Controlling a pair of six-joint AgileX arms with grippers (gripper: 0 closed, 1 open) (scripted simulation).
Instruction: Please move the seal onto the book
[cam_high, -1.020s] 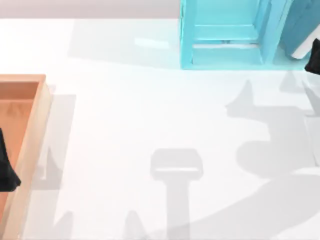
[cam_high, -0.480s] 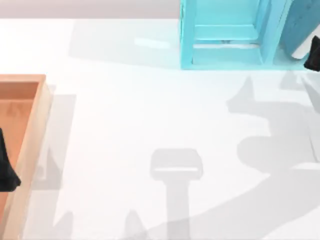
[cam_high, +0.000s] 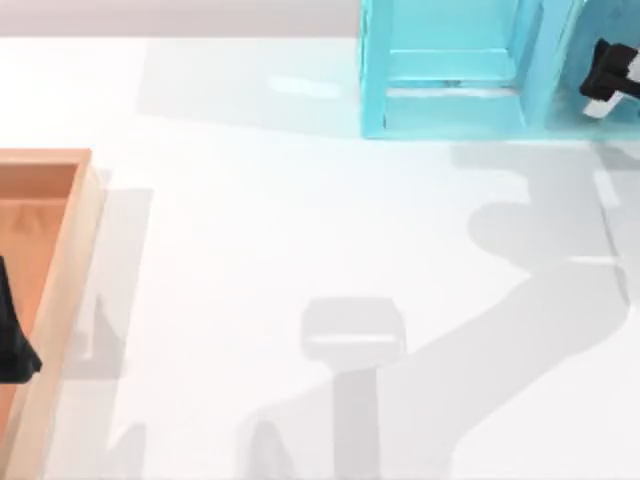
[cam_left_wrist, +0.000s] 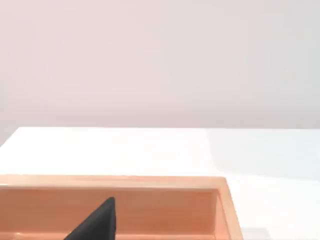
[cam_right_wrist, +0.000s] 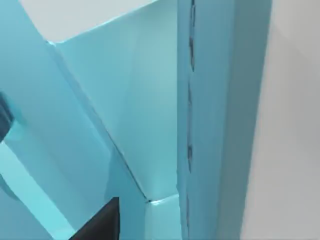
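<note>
Right arm (cam_high: 610, 75) has reached the cyan shelf unit (cam_high: 450, 70) — wooden tray (cam_high: 60, 290) unchanged.

White table (cam_high: 260, 220) crossed by soft grey shadows. Pale cyan shelf unit (cam_high: 450, 70) beside my black-and-white right gripper (cam_high: 610, 75). Light orange-tan wooden tray (cam_high: 60, 260) beneath my black left gripper (cam_high: 12, 335). Pinkish-white wall (cam_left_wrist: 160, 60).
</note>
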